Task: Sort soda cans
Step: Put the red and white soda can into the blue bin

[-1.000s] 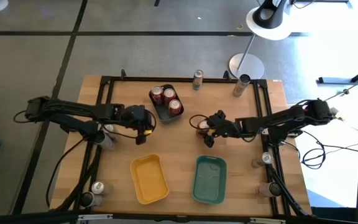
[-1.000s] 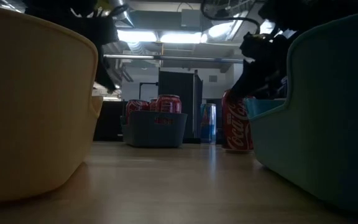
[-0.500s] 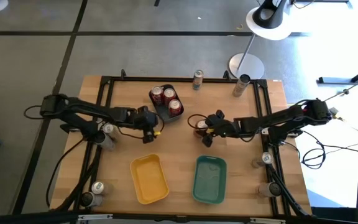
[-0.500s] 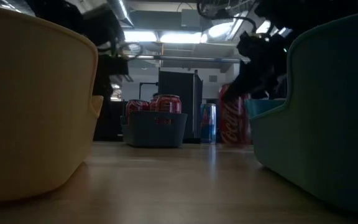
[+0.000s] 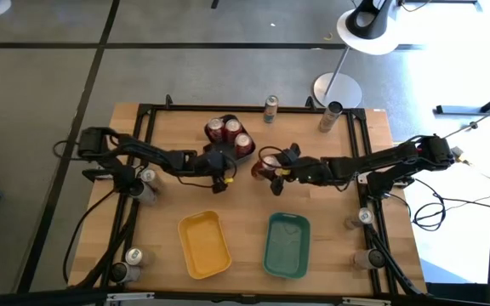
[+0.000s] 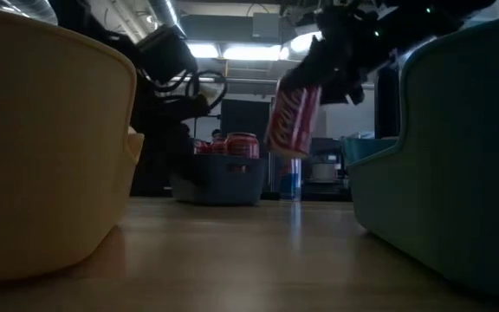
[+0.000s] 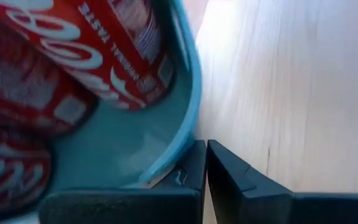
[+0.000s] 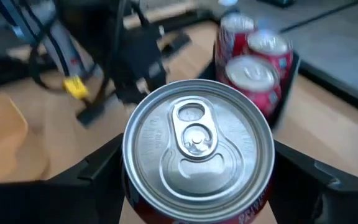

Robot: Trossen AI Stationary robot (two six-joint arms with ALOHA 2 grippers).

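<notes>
Three red cans [image 5: 230, 133] in dark tray [image 7: 188, 118], right gripper [image 5: 272, 170] clamping fourth can [image 8: 199, 142], left gripper [image 7: 205, 163] closed.

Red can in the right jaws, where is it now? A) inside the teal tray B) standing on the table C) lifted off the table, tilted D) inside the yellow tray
C: in the low view the red can hangs tilted above the wooden table, held by the right gripper, clear of the teal tray.
</notes>
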